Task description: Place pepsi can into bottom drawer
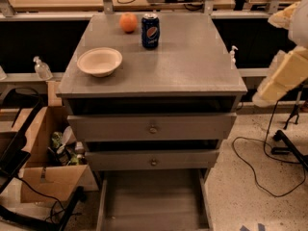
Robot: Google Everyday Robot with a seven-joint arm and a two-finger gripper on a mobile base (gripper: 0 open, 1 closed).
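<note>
The pepsi can (150, 30) stands upright at the back of the grey cabinet top (192, 61), just right of an orange (128, 22). The bottom drawer (151, 198) is pulled out at the foot of the cabinet, and its shallow grey tray holds nothing. A pale part of my arm (284, 76) shows at the right edge, well apart from the can. My gripper is in view.
A white bowl (99, 61) sits on the left of the cabinet top. The two upper drawers (152, 128) with round knobs are pulled out slightly. A cardboard box (48, 177) with clutter stands at the left. Cables (260, 167) lie on the floor at the right.
</note>
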